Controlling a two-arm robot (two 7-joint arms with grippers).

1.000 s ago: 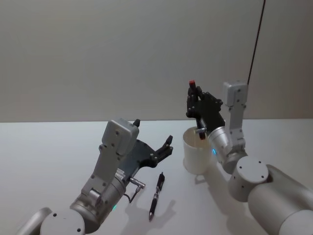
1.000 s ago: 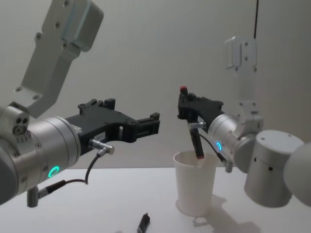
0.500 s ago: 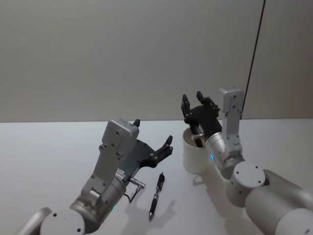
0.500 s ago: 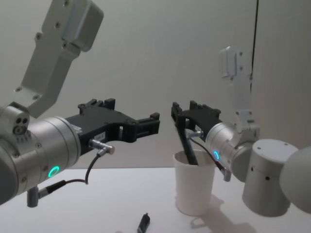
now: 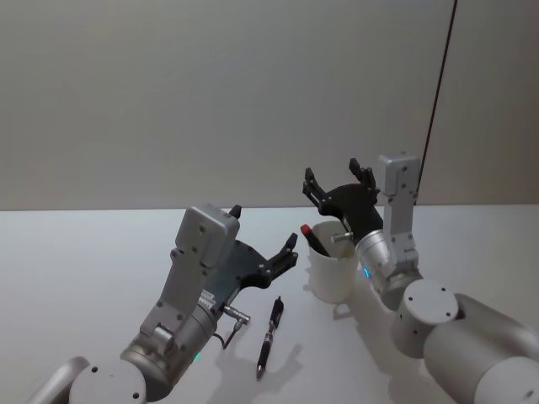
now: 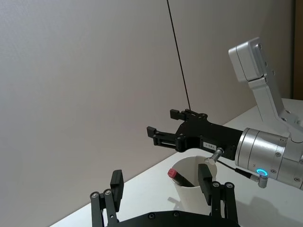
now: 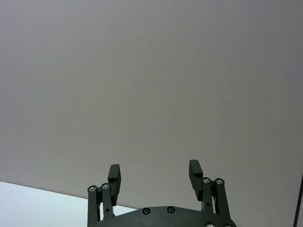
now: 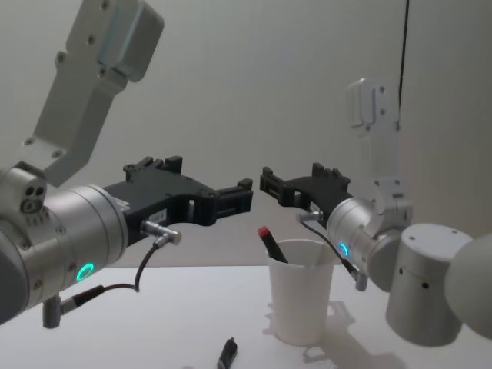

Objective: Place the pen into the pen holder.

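Chest view: pen (image 8: 270, 244) overtops pen holder (image 8: 300, 304).

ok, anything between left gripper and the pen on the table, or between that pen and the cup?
Nothing visible between the open left gripper and the table pen, nor between that pen and the paper cup. But the open right gripper hangs over the cup's mouth, and a red-capped pen leans inside.
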